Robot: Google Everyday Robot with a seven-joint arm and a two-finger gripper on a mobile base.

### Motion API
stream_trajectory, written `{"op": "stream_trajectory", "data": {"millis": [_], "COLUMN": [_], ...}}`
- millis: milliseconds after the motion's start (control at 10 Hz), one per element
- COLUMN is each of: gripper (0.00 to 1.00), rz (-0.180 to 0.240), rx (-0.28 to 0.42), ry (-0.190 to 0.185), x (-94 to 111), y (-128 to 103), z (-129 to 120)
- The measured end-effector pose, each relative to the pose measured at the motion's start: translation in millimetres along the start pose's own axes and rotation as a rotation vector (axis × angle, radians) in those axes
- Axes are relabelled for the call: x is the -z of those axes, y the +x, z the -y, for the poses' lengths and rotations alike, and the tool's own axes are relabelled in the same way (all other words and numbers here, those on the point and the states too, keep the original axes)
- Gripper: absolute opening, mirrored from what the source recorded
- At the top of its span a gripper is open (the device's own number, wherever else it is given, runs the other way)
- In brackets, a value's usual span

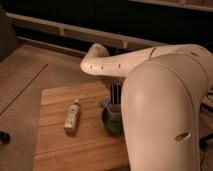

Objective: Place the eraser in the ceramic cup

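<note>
My gripper (pixel 116 98) hangs down from the white arm (pixel 120 62) over the right part of the wooden table (pixel 55 145). It is right above the ceramic cup (pixel 114 114), a small pale cup that stands at or in the dark green bowl (pixel 111 126). The arm's large white link (pixel 165 115) covers the bowl's right side. The eraser is hidden from view.
A pale yellowish small bottle (pixel 73 116) lies on the table left of the bowl. A small bluish patch (pixel 104 103) shows just left of the gripper. The table's left edge borders the brown floor (pixel 20 75). A dark ledge (pixel 75 30) runs behind.
</note>
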Motion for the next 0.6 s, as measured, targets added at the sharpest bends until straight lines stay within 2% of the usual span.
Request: {"op": "stream_trajectory", "data": {"millis": [600], "gripper": [0.00], "rz": [-0.042], "rx": [0.010], "ry": [-0.007], "x": [-14.3], "y": [18.2], "z": [3.2]}}
